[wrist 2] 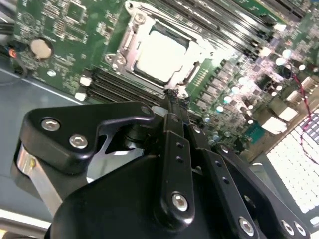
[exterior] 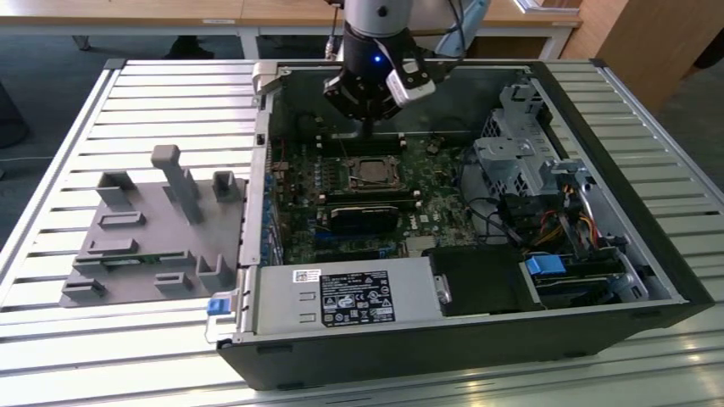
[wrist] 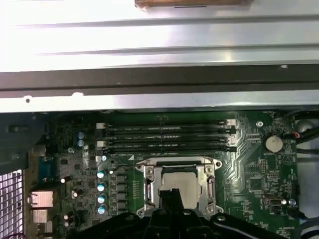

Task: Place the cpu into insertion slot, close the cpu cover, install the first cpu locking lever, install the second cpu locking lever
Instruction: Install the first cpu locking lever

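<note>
Second wrist view: my claw is pinched shut on nothing, its tip at the edge of the cover, probably to push, not grab. The cpu sits seated beneath it, in the middle of the board.

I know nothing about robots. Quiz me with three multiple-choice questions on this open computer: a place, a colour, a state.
1. Where is the cpu?
A) on the grey tray
B) seated on the circuit board
C) on the slatted table
2. What colour is the circuit board?
A) green
B) red
C) white
3. How is the cpu cover?
A) standing upright
B) taken off, on the table
C) flat around the cpu
Answers: B, both wrist views show it seated there; A, the board shows green; C, the silvery frame lies flat around the cpu.
</note>
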Robot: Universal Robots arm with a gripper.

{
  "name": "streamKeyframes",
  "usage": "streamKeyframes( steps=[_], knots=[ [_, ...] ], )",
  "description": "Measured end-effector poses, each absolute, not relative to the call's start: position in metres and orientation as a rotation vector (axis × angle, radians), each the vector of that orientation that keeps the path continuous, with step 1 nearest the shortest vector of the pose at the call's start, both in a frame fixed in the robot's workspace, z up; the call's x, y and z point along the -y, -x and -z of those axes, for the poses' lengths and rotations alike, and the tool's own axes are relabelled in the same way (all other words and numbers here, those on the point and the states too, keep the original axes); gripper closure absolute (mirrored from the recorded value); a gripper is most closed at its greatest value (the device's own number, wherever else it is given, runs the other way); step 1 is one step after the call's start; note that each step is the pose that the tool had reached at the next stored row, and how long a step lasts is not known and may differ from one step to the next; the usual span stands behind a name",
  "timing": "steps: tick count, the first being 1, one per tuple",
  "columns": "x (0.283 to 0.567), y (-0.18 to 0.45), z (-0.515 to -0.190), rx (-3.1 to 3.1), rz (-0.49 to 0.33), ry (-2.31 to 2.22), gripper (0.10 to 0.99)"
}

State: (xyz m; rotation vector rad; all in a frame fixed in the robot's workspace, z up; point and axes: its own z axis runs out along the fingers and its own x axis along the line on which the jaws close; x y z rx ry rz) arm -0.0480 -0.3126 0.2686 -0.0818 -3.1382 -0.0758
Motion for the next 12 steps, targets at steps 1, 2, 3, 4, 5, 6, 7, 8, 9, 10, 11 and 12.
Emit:
streamKeyframes(
  steps=[1, 2, 3, 4, 5, 6, 7, 8, 9, 10, 11, 12],
  knots=[
    [0.313, 0.051, -0.268, 3.138, 0.076, 0.081, 0.980],
    [0.313, 0.053, -0.268, 3.139, 0.076, 0.081, 0.980],
    [0.313, 0.055, -0.268, 3.139, 0.076, 0.081, 0.980],
    [0.313, 0.057, -0.267, 3.139, 0.076, 0.080, 0.980],
    [0.313, 0.059, -0.267, 3.139, 0.076, 0.080, 0.980],
    [0.313, 0.061, -0.267, 3.140, 0.076, 0.080, 0.980],
    [0.313, 0.064, -0.267, 3.140, 0.076, 0.080, 0.980],
    [0.313, 0.067, -0.266, 3.141, 0.076, 0.080, 0.980],
    [0.313, 0.069, -0.266, 3.142, 0.076, 0.079, 0.980],
    [0.313, 0.072, -0.266, 3.142, 0.076, 0.078, 0.980],
    [0.313, 0.074, -0.266, 3.143, 0.076, 0.078, 0.980],
    [0.313, 0.076, -0.265, 3.144, 0.076, 0.077, 0.980]
  ],
)
